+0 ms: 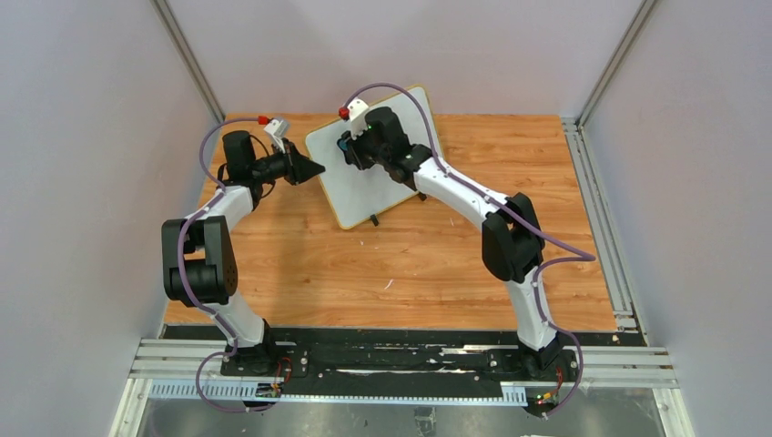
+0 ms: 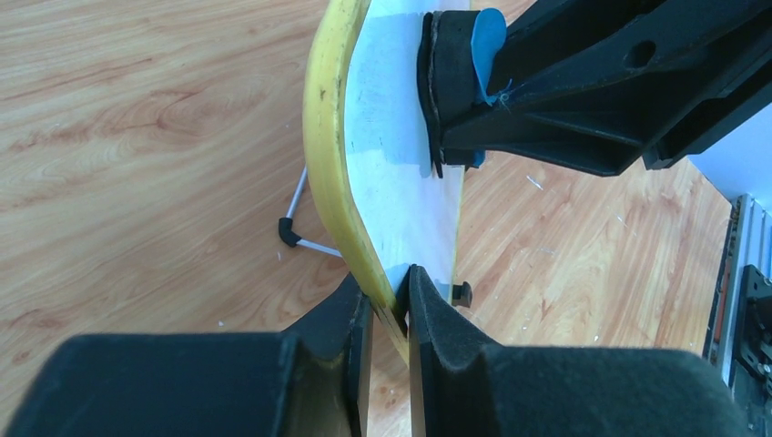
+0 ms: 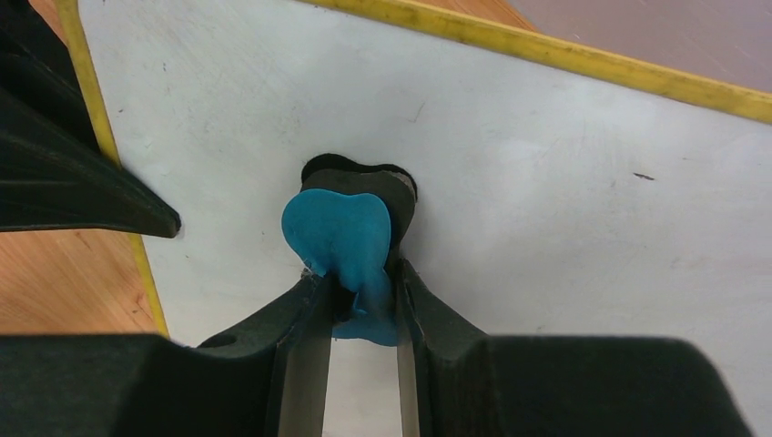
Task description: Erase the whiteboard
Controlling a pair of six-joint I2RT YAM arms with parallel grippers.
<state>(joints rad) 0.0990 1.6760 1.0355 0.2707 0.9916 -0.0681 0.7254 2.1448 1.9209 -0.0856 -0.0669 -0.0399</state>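
Both arms reached from the near edge across the wooden table (image 1: 410, 273) to its far half. There the whiteboard (image 1: 364, 187) sat near the far centre, skewed to the table edges and propped at a tilt. 1 black foot (image 2: 289, 232) on a wire leg showed beside the frame in the left wrist view.

The left gripper (image 2: 390, 305) was closed narrowly on the yellow frame at the board's left edge, apparently steadying it. The right gripper (image 3: 355, 291) was clamped on a blue eraser (image 3: 339, 232). The eraser's dark pad was pressed against the white face, toward the board's upper left.

No red marks were visible on any exposed part of the face in the 3 views. Only faint specks and scuffs showed in the right wrist view. The patch under the eraser and right arm was hidden.

Assessment: the wiping appeared largely or wholly done. What was left, at most, was to clear the hidden patch, lift the eraser away and release the frame.
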